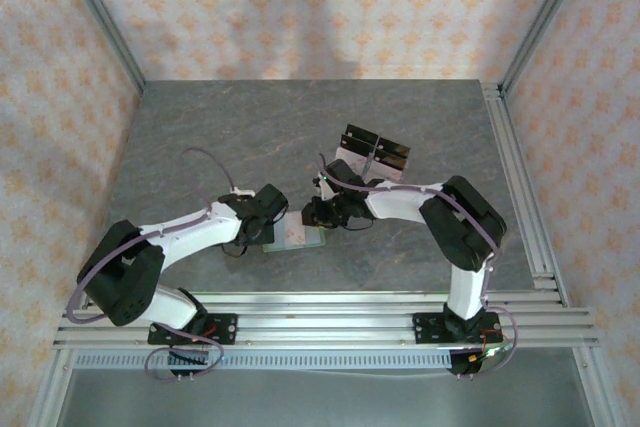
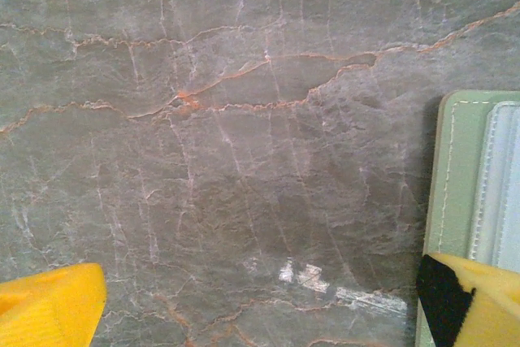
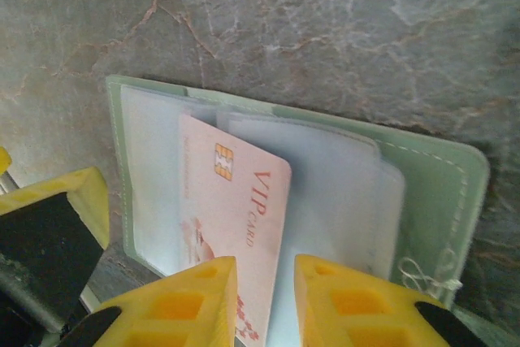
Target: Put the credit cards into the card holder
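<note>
Right gripper (image 3: 266, 298) fingers flank credit card (image 3: 236, 201); can't tell if clamped. Card lies slanted on clear sleeves of open card holder (image 3: 439, 176). Left gripper (image 2: 260, 282) spread wide, one finger over holder's edge. Your risk: skewed push snags sleeve, holder slides.

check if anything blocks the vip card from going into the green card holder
Nothing visible does. The VIP card, flanked by the right gripper's fingers, reaches over the clear sleeves of the open card holder; no other object sits between them.
</note>
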Controlling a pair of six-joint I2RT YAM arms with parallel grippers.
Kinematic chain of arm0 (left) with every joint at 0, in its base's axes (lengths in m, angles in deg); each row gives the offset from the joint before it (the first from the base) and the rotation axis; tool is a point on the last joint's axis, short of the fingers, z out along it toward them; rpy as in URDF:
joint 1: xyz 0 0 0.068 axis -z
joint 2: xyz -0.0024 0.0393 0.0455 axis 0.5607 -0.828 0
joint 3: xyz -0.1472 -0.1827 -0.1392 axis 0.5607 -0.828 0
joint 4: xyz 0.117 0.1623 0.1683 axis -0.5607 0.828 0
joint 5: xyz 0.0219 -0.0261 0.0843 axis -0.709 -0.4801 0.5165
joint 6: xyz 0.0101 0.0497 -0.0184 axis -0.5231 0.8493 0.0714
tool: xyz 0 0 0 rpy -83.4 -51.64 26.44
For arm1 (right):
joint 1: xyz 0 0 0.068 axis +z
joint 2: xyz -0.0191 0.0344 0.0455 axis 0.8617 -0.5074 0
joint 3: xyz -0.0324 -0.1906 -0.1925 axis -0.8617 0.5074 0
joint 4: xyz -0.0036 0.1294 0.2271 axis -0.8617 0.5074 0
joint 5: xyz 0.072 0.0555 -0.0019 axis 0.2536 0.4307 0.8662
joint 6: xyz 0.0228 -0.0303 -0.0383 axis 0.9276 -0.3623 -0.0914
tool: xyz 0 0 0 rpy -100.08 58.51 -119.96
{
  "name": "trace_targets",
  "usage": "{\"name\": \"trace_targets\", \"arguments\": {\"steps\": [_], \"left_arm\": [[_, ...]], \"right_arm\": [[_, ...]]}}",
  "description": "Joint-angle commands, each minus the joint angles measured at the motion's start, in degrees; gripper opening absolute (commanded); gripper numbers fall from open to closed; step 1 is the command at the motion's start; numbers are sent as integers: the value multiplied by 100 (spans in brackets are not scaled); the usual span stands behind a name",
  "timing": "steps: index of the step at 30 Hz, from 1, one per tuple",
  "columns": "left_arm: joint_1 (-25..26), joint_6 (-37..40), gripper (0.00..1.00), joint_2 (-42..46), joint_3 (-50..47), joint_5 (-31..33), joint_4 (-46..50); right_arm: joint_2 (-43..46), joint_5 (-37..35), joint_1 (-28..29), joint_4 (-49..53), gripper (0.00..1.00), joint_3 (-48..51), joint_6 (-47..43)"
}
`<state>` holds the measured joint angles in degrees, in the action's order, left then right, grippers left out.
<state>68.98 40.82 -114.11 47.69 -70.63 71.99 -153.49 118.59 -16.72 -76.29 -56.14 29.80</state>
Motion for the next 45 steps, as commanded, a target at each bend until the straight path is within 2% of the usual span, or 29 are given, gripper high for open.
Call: {"name": "trace_targets", "arguments": {"steps": [1, 7, 17, 25, 27, 30, 33, 38, 45], "left_arm": [[-7, -114, 100, -83, -67, 165, -29], [-7, -114, 100, -94, -73, 157, -48], [-7, -122, 100, -157, -55, 114, -93], [-8, -131, 100, -183, -42, 73, -106], [-8, -131, 100, -170, -37, 82, -102], [-4, -153, 100, -140, -18, 142, -39], [-8, -271, 100, -22, 31, 431, 186], [-90, -446, 100, 226, 76, 842, 556], [-165, -419, 100, 275, 27, 788, 539]], "right_arm": [[-173, 152, 62, -194, 25, -191, 89], [-331, 276, 87, -297, 22, -287, 169], [-450, 362, 140, -322, 10, -439, 193], [-534, 353, 204, -329, 8, -475, 200], [-521, 315, 204, -300, 12, -434, 184], [-431, 190, 204, -203, 28, -359, 88], [-270, -21, 204, 16, 38, -320, -55], [-122, -211, 204, 248, 42, -257, -194], [-33, -283, 151, 205, 42, -47, -106]]}}
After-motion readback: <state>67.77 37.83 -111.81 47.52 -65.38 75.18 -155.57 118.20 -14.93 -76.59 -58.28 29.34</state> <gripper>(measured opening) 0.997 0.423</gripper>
